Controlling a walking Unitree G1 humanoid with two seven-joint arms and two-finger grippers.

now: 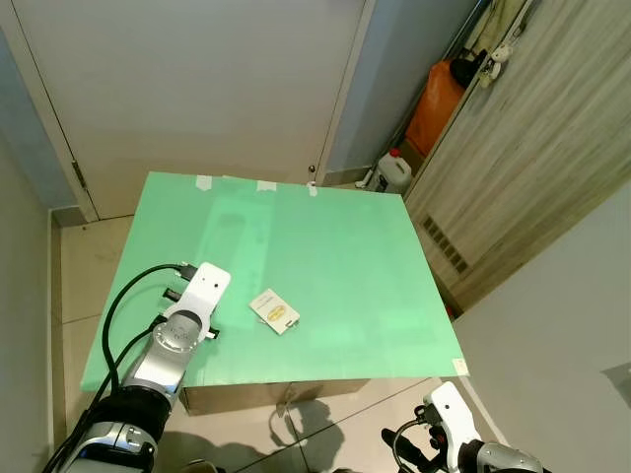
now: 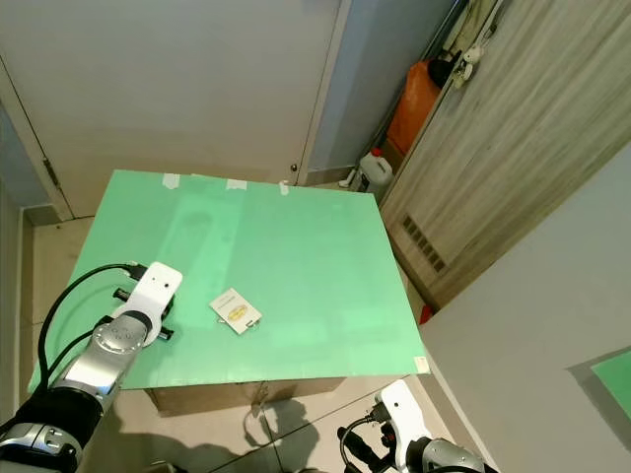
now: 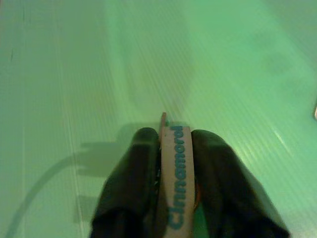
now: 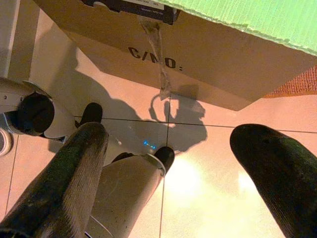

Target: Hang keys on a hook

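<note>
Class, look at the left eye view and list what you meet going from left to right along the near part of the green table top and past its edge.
left gripper → small card → table's bare green corner → right gripper

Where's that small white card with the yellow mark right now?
The white card lies flat on the green table top near its front edge, just to the right of the left gripper, not touching it.
</note>
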